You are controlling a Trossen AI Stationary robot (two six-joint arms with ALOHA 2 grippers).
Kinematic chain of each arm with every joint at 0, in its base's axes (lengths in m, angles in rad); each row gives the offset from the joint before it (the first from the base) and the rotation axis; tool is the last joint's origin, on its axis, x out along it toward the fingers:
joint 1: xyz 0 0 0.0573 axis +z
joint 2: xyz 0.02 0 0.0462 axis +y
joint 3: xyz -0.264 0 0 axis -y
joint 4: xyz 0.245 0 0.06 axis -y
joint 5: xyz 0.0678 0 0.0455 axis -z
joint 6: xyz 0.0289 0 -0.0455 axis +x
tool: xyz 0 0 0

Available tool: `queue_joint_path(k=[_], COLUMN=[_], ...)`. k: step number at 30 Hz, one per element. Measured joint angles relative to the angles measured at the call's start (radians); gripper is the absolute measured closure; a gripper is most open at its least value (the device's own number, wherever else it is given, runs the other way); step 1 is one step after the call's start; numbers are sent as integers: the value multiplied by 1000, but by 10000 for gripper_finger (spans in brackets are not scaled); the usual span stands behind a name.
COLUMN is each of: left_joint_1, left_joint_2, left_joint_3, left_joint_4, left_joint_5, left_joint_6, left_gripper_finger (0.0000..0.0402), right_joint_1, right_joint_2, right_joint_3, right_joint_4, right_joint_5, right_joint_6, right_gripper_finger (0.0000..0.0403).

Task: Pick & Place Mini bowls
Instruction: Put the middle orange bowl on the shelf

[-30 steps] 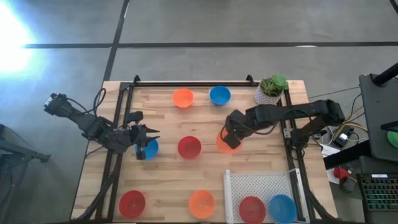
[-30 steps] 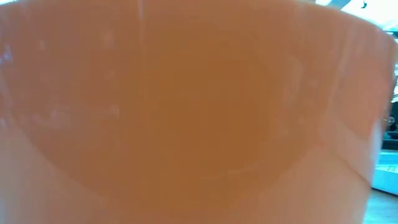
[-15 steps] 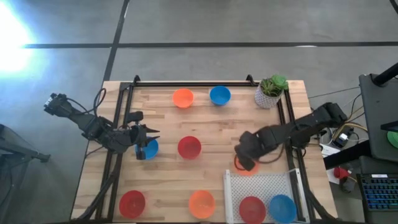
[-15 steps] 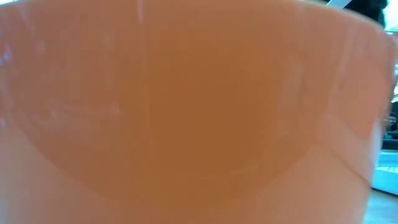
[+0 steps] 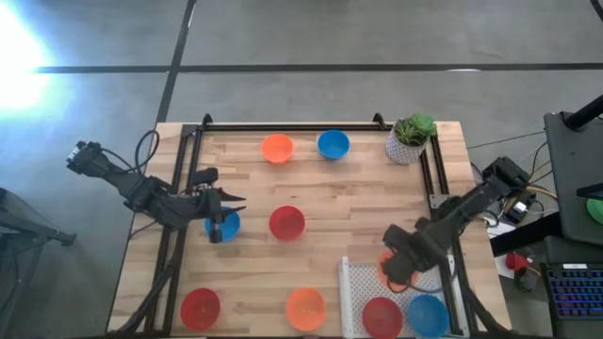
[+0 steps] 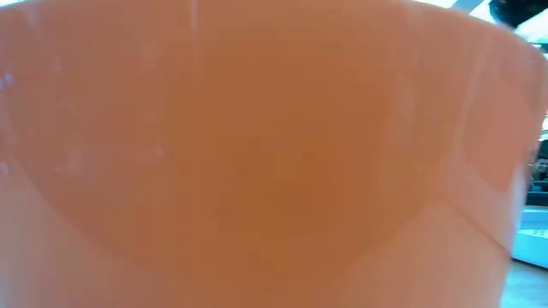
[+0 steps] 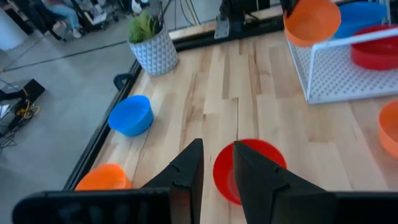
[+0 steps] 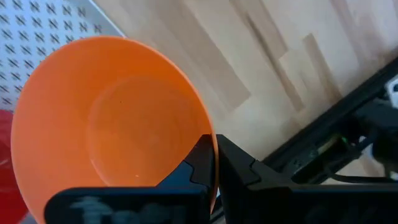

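Wood surface (image 5: 367,202) w/ white mesh tray (image 5: 363,282) at its near right corner; red bowl in tray (image 5: 381,314) & blue bowl in tray (image 5: 428,315) sit inside. Right gripper (image 5: 396,273) over the tray's far edge, jaws closed on the rim of an orange bowl (image 8: 106,124), held clear of the tray floor. Left gripper (image 5: 231,204) above a blue bowl (image 5: 224,226) at surface left, jaws slightly apart, nothing held. Other bowls scattered: red bowl (image 5: 286,222) mid-surface.
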Motion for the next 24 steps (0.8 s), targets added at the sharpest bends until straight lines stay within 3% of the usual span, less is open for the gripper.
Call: queue_joint_path(k=[9, 17, 24], left_joint_1=[2, 2, 2], left_joint_2=[30, 100, 140], left_joint_3=[0, 0, 0], left_joint_4=[112, 137, 187], left_joint_5=[-13, -12, -11], left_joint_6=[89, 124, 160], left_gripper_finger=[317, 317, 317], right_joint_1=[96, 102, 102], right_joint_2=[0, 0, 0], right_joint_3=[-119, -192, -205], right_joint_4=[150, 287, 294], right_joint_5=[-5, -3, -3], right_joint_6=[106, 80, 110], right_gripper_finger=[394, 394, 394])
